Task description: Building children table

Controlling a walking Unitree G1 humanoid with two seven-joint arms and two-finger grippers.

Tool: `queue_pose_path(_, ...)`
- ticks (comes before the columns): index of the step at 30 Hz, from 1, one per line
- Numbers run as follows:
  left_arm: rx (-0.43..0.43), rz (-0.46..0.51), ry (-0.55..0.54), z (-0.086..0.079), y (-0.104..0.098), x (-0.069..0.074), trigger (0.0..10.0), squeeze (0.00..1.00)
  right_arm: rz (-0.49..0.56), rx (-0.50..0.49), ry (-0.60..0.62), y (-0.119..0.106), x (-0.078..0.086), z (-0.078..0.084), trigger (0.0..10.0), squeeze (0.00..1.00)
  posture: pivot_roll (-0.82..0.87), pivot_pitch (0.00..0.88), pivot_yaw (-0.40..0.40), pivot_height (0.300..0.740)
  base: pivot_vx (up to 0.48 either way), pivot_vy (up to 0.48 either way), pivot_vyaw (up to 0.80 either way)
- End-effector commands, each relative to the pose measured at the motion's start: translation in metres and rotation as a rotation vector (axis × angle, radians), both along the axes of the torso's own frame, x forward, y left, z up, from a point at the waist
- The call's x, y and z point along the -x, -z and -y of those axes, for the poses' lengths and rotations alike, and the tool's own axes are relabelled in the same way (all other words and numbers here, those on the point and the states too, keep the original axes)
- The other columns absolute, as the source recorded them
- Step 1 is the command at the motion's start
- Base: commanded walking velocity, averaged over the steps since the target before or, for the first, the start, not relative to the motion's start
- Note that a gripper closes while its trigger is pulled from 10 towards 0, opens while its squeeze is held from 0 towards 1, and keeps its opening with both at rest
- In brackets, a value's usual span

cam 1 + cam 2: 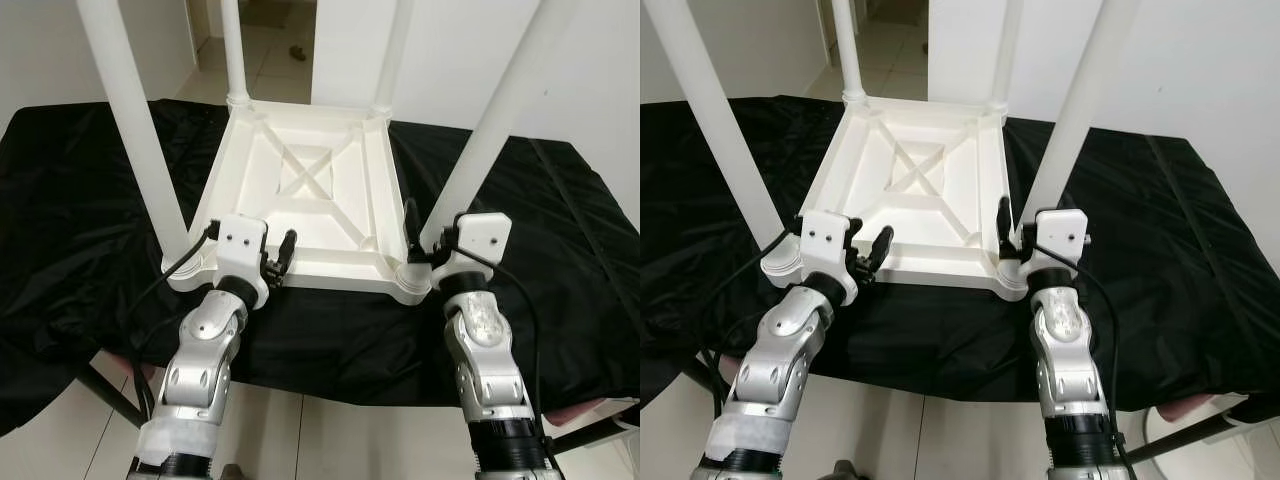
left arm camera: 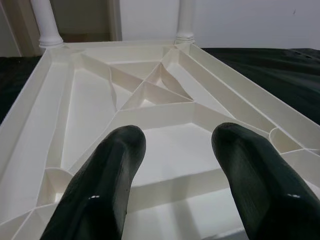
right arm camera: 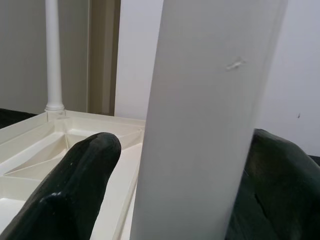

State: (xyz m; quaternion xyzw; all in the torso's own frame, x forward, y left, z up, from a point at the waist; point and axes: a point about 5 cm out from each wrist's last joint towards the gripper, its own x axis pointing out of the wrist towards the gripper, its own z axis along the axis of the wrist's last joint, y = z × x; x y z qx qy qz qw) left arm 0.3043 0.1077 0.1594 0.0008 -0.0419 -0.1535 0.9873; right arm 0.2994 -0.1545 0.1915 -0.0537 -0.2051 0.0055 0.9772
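A white children's table [image 1: 300,215] lies upside down on a black cloth [image 1: 80,200], with its ribbed underside facing up. Its legs stand upright at the corners: near left leg [image 1: 135,120], near right leg [image 1: 490,120], and two far legs [image 1: 233,50]. My left gripper [image 1: 280,258] is open over the tabletop's front edge, with the ribbed underside [image 2: 165,115] showing between its fingers [image 2: 105,185]. My right gripper [image 1: 425,240] stands open at the base of the near right leg [image 3: 205,110]. One finger [image 3: 75,185] is on each side of the leg, and a narrow gap shows on one side.
The black cloth covers a low stand whose front edge is just ahead of my arms, with dark frame legs [image 1: 110,395] beneath. White tiled floor [image 1: 330,440] lies below. A white wall and an open doorway [image 1: 270,30] are behind the table.
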Motion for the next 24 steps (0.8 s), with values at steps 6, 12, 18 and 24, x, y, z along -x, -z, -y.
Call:
queue_pose_path(6, -0.035, -0.118, -0.209, -0.019, 0.013, -0.019, 10.0, 0.00, -0.011, -0.004, 0.002, -0.005, -0.006, 0.003, 10.0, 0.00, 0.06, 0.039, -0.019, 0.740, 0.000, 0.000, 0.00)
queue_pose_path(12, -0.075, -0.190, -0.294, -0.026, 0.025, -0.026, 10.0, 0.00, -0.032, -0.024, 0.015, 0.000, -0.002, 0.003, 10.0, 0.00, 0.05, 0.043, -0.013, 0.740, 0.000, 0.000, 0.00)
queue_pose_path(18, -0.107, -0.228, -0.302, -0.026, 0.031, -0.028, 10.0, 0.00, -0.030, -0.026, 0.017, -0.001, -0.002, 0.003, 10.0, 0.00, 0.04, 0.041, -0.004, 0.740, 0.000, 0.000, 0.00)
queue_pose_path(24, -0.230, -0.307, -0.306, -0.035, 0.046, -0.025, 10.0, 0.00, -0.030, -0.020, 0.048, -0.003, 0.000, 0.009, 10.0, 0.00, 0.03, 0.041, 0.013, 0.740, 0.000, 0.000, 0.00)
